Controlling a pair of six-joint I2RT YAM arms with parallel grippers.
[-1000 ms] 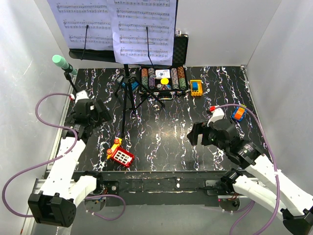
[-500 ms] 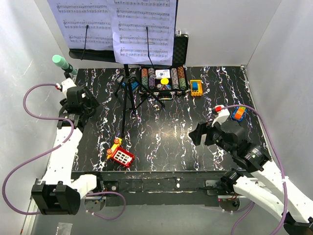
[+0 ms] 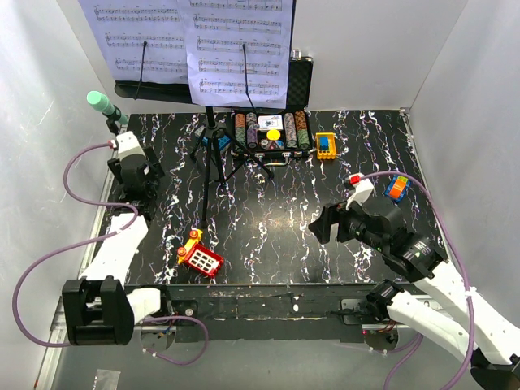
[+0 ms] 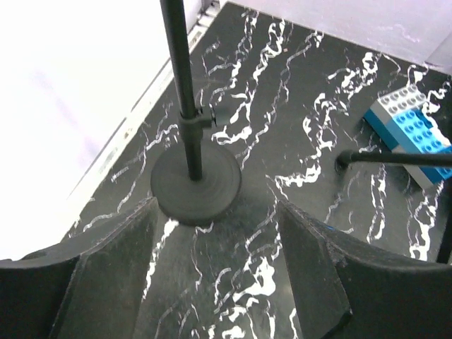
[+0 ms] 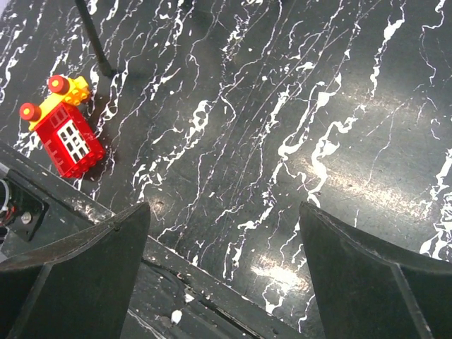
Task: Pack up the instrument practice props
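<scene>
The mic stand (image 4: 195, 187) stands left of the music stand (image 3: 150, 91).

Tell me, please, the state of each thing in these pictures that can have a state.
music stand, upright, legs spread
sheet-music pages, on the stand's desk
mic stand, upright, not gripped
microphone, tilted atop the mic stand
poker chip case, lid open
red-and-yellow toy, lying on the table
left pincer, open, facing the mic stand's base
right pincer, open, empty

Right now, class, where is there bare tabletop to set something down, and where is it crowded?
Bare: the middle, between tripod legs, red toy and right hand. Crowded: the back edge by the chip case, and the left edge around the mic stand.
</scene>
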